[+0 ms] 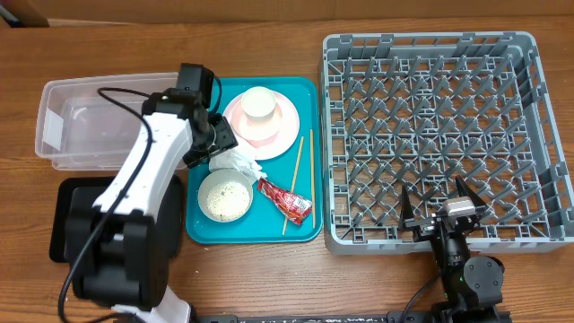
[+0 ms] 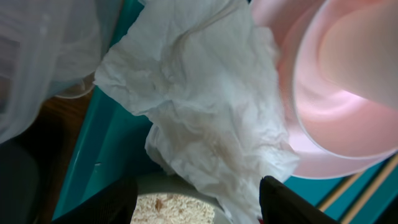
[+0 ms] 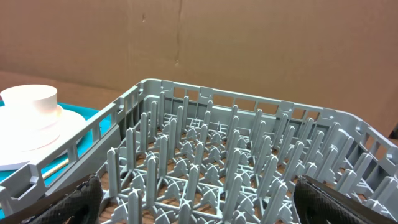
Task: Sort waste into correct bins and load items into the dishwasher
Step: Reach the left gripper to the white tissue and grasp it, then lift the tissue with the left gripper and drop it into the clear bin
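Hovering over the crumpled napkin [image 1: 240, 161] [image 2: 199, 93] near the middle of the teal tray [image 1: 305, 99], the left hand [image 1: 220, 135] [image 2: 196, 199] has its fingers partly open, the paper lying between them and not gripped. From the napkin, the pink plate [image 1: 282, 126] carrying the cup [image 1: 257, 103] sits at 1 o'clock, the bowl [image 1: 224, 196] of rice at 7, the sauce packet [image 1: 285, 199] at 4 and the chopsticks [image 1: 300, 170] at 3. At the 6 o'clock edge of the dish rack [image 1: 429, 40] on the table [image 1: 269, 36], the right hand [image 1: 438, 208] [image 3: 205, 202] hangs wide open, holding nothing.
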Motion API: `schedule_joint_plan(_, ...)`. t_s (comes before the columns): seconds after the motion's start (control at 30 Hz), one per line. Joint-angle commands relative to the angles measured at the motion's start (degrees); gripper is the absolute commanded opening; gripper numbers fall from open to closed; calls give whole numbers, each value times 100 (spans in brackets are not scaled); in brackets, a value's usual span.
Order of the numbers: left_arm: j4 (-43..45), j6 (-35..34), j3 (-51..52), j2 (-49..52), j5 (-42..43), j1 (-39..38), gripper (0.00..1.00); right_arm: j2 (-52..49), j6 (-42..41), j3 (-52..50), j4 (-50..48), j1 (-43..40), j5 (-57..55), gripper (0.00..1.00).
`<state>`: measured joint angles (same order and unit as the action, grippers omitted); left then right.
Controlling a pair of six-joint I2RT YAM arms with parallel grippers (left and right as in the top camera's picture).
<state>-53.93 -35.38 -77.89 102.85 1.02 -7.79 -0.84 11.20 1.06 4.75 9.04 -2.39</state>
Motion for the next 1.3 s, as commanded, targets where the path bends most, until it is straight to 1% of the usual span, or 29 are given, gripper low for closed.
schedule_joint_plan(0.0, 70, -205, -63, 310, 103, -17, 65, 55, 20, -59, -17, -17, -46, 100)
schedule_joint_plan(0.23, 153, -190, -63, 553, 195, -17, 65, 55, 20, -59, -17, -17, -46, 100)
schedule_joint_plan(0.37, 151, -195, -55, 562, 225, -24, 59, 55, 20, -59, -17, -17, -46, 100)
schedule_joint_plan(0.57, 317, -197, -11, 564, 184, -173, 59, 55, 20, -59, -17, -17, -46, 100)
schedule_joint_plan(0.7, 341, -199, -11, 564, 177, -271, 56, 55, 20, -59, -20, -17, -46, 100)
schedule_joint_plan(0.97, 291, -197, -9, 564, 22, -433, 56, 55, 20, -59, -17, -15, -46, 100)
schedule_joint_plan(1.27, 192, -195, -9, 564, -39, -435, 53, 55, 20, -59, -17, -17, -46, 100)
